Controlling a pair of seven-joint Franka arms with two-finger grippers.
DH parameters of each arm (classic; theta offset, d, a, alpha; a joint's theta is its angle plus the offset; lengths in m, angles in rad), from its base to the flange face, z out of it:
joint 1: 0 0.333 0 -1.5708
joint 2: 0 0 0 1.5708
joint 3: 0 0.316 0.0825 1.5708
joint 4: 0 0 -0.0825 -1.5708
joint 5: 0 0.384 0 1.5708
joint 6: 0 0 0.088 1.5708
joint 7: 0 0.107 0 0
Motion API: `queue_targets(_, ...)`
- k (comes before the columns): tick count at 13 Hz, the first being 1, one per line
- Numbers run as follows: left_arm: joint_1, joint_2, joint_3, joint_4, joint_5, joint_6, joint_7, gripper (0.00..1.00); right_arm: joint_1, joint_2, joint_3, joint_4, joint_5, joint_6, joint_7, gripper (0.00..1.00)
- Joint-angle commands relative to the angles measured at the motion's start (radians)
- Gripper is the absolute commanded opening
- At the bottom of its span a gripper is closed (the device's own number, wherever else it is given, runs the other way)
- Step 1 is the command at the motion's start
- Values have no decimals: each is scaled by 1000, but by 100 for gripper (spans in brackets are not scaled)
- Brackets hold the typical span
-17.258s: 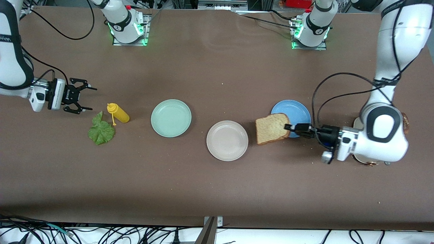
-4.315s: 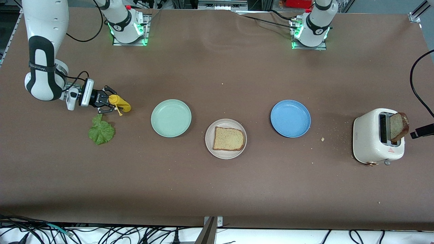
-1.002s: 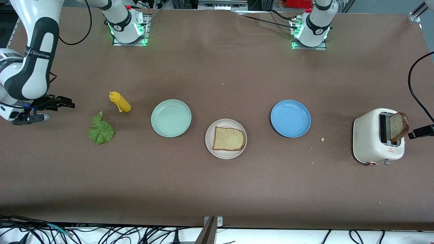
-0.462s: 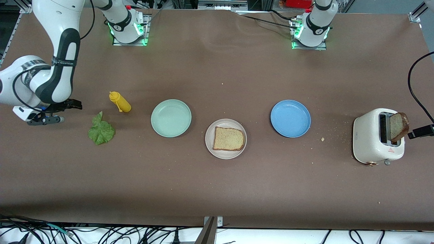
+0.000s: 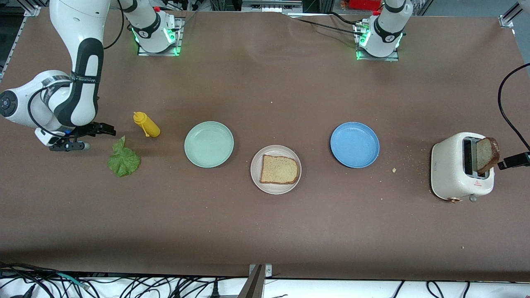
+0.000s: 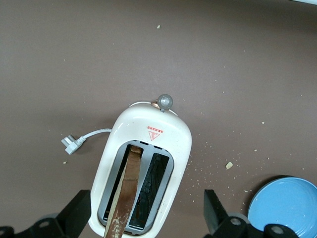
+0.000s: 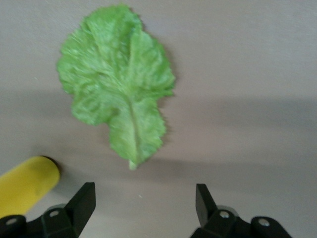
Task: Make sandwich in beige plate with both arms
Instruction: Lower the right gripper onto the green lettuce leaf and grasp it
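Of the sandwich, one tan bread slice (image 5: 279, 169) lies flat on the beige plate (image 5: 255, 169) at mid-table. A darker slice (image 5: 486, 154) (image 6: 124, 193) stands in the white toaster (image 5: 455, 169) (image 6: 168, 134). The green lettuce leaf (image 5: 123, 159) (image 7: 119, 84) lies flat near the right arm's end. My right gripper (image 5: 93, 136) (image 7: 144, 193) hangs open over the table just off the leaf's stem end, holding nothing. My left gripper (image 5: 513, 160) (image 6: 147, 203) hovers open over the toaster, its fingers well apart from the slice.
A yellow squeeze bottle (image 5: 146, 124) (image 7: 27, 186) lies beside the lettuce, close to one right finger. A mint-green plate (image 5: 209, 144) and a blue plate (image 5: 355, 144) (image 6: 285, 206) flank the beige one. Crumbs dot the table near the toaster.
My right arm has turned and come lower beside the lettuce, bringing its open gripper up to the leaf's stem. The left arm has moved over to the toaster.
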Motion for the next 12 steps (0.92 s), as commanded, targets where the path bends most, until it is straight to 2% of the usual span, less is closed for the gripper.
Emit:
queue_targets(1,-3,-6,-6,-4,34,3,3,100,-6,16,14,-6,39,33,6,91)
queue_targets(2,-4,-6,-4,-4,34,3,3,100,-14,16,19,-5,50,36,6,97)
queue_targets(3,-6,-6,-6,-4,34,3,3,100,-24,18,42,-5,76,42,1,97)
queue_targets(6,-6,-6,-6,-4,34,3,3,100,-72,21,103,-5,94,94,-3,98)
queue_targets(10,-6,-6,-6,-4,34,3,3,100,-90,26,151,14,151,160,-2,98)
queue_targets(12,-6,-6,-6,-4,34,3,3,100,-90,27,155,14,172,179,0,98)
